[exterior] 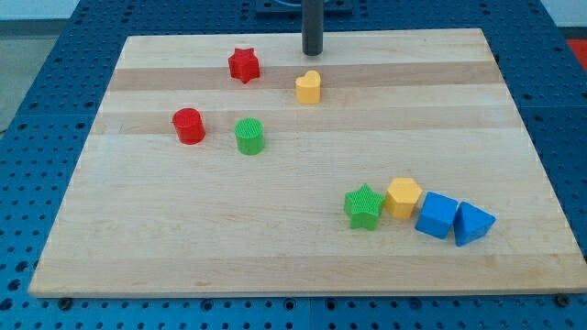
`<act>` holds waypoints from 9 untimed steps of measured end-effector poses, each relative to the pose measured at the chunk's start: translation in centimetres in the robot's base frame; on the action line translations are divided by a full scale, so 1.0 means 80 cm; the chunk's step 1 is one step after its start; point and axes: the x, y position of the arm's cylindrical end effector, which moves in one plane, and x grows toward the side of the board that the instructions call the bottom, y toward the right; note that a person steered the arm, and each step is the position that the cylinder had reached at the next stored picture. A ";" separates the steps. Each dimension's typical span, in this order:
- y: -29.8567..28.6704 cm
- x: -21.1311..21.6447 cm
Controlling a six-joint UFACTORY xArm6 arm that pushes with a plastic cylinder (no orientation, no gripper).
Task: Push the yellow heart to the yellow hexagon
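Observation:
The yellow heart (pixel 308 87) lies near the view's top, a little right of centre. The yellow hexagon (pixel 403 197) sits toward the view's lower right, touching a green star (pixel 364 205) on its left and a blue cube (pixel 437 216) on its right. My tip (pixel 313 51) is at the lower end of the dark rod, just above the heart in the view, with a small gap between them.
A red star (pixel 244 65) lies left of the heart. A red cylinder (pixel 189 126) and a green cylinder (pixel 249 136) sit at the view's left of centre. A blue triangular block (pixel 473 223) touches the blue cube. The wooden board (pixel 138 238) rests on a blue pegboard.

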 end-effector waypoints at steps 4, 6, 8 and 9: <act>0.012 0.044; 0.038 0.216; 0.035 0.206; 0.035 0.205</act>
